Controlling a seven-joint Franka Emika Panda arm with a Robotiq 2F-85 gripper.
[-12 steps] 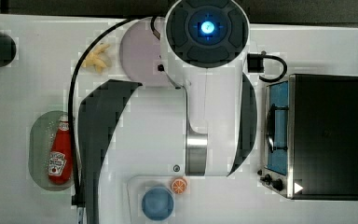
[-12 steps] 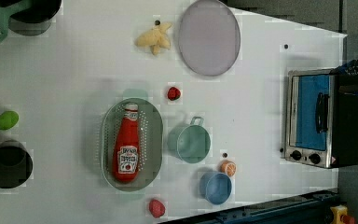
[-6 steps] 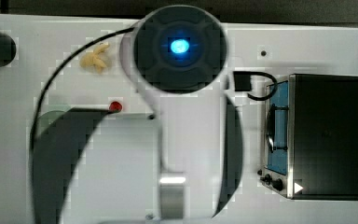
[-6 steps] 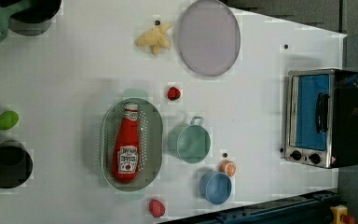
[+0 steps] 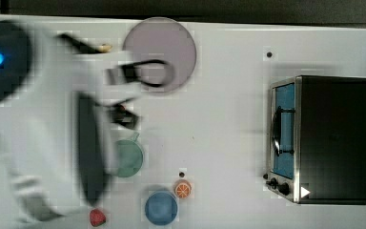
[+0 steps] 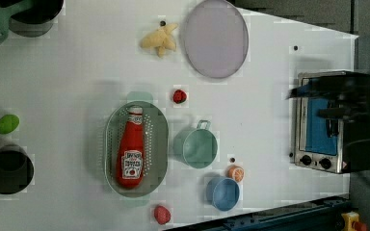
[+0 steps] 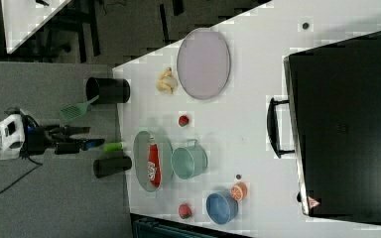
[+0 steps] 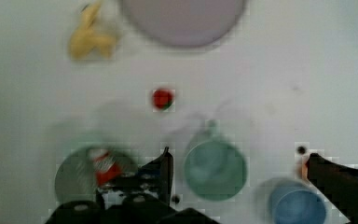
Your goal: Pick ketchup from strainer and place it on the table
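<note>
Arm (image 5: 52, 138) swung leftward; cup (image 6: 200, 147) just beside strainer (image 6: 136, 148).

Bright, even overhead light on the white tabletop (image 6: 77, 72), with soft short shadows. Heavy motion smear across the arm (image 5: 52, 133) at nine o'clock in the top view. Blocky and soft throughout; wrist view hazy, its strainer (image 8: 79, 172) streaked.

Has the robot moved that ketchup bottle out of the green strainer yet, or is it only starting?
Only starting. The ketchup lies in the strainer, untouched. The gripper is open and empty, up above the table. Grasping, lifting and setting the bottle down all remain.
</note>
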